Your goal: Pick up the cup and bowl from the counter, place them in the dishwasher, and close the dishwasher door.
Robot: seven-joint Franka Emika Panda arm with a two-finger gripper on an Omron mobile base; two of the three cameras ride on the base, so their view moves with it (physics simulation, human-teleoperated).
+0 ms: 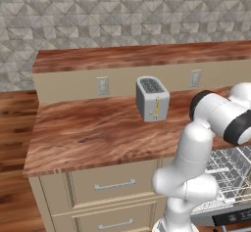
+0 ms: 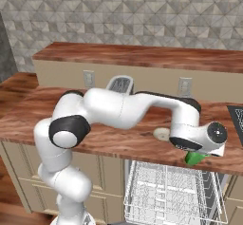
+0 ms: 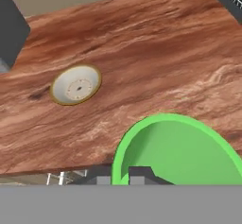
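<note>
Gripper [image 3: 120, 176] fingers pinch the near rim of a green cup [image 3: 177, 152], one dark fingertip [image 3: 101, 176] outside the wall and the other inside, so the jaws stand narrow, clamped on the rim. In the hand view the cup sits at about 5 o'clock, its hollow open toward the camera. In the right base view a bit of the same green shows under the hand at about 4 o'clock, above the front edge of the counter [image 2: 118, 141] and above the pulled-out white wire rack [image 2: 171, 191] of the dishwasher [image 2: 142, 205].

At about 10 o'clock from the cup in the hand view, well apart from it, a small pale round bowl [image 3: 75, 85] with a tan rim stands on the reddish-brown wood, seen from above. The right base view shows it as a pale disc just to the left of the robot's wrist, at about 9 o'clock from the hand.

Farther out, a grey toaster [image 1: 152, 99] stands on the counter near the back wall, at roughly 12 o'clock in the left base view. Two wall sockets [image 1: 102, 85] flank it on the beige upstand below the raised wooden ledge [image 1: 147, 55]. Beige drawers [image 1: 115, 183] with silver handles fill the cabinet at 6 o'clock, and the wire rack shows at 4 o'clock beside the arm.
</note>
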